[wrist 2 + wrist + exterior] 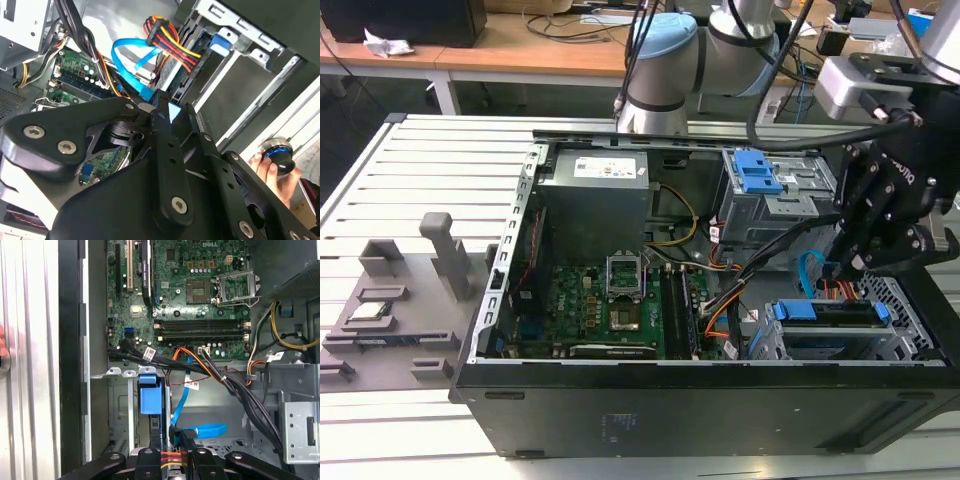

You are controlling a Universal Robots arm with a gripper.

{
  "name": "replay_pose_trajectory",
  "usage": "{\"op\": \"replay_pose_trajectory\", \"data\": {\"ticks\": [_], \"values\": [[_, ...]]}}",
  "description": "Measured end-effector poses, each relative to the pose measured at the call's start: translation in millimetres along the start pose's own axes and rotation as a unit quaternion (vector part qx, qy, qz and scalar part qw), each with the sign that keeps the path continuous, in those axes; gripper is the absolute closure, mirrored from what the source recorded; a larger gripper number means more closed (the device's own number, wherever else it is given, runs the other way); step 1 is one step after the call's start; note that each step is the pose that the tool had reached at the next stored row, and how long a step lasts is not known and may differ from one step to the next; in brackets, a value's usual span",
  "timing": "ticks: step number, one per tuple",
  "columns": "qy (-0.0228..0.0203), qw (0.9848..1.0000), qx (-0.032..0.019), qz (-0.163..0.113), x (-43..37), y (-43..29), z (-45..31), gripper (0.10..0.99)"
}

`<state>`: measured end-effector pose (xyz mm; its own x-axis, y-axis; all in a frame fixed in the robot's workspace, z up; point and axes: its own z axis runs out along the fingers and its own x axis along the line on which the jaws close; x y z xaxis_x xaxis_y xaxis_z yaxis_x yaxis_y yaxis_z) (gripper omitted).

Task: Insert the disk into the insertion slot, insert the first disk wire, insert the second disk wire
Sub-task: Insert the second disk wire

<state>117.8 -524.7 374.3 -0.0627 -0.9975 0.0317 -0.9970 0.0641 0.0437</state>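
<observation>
Disk (830, 312): one, blue-framed, seated in the perforated silver slot (905, 300) at the case's (620, 420) exterior-view right. One blue flat cable (202, 431), one red-yellow-orange wire bundle (170, 45) beside it. Gripper (170, 456) probably pinching the blue cable's plug; fingers nearly together.

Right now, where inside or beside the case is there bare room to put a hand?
Free: the slatted table behind the grey fixture. Inside, only over the motherboard. Crowded: by the drive cage, where the gripper and cables sit.
</observation>
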Motion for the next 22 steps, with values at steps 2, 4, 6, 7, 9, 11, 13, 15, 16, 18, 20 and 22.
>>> {"op": "replay_pose_trajectory", "data": {"ticks": [2,4,6,7,9,11,13,15,16,18,20,22], "values": [[0.0006,1.0,0.0,0.0,-0.9,3.1,4.0,0.784],[0.001,1.0,0.0001,0.0,-0.9,3.5,4.7,0.784],[0.0009,1.0,0.0001,0.0,-0.9,3.5,4.9,0.784],[0.0009,1.0,0.0001,0.0,-0.9,3.5,5.0,0.796],[0.0009,1.0,0.0001,0.0,-0.9,3.5,5.0,0.925],[0.0009,1.0,0.0,0.0,-0.9,3.5,5.1,0.925],[0.0009,1.0,0.0001,0.0,-0.9,3.5,5.2,0.925],[0.0007,1.0,0.0,0.0,-0.5,3.4,5.4,0.925],[0.0008,1.0,0.0,0.0,0.3,3.4,5.4,0.925],[0.0009,1.0,0.0001,0.0,3.3,3.3,5.4,0.925],[0.0009,1.0,0.0001,0.0,9.5,2.8,5.6,0.925],[0.0009,1.0,0.0,0.0,10.5,1.2,8.3,0.925]]}}
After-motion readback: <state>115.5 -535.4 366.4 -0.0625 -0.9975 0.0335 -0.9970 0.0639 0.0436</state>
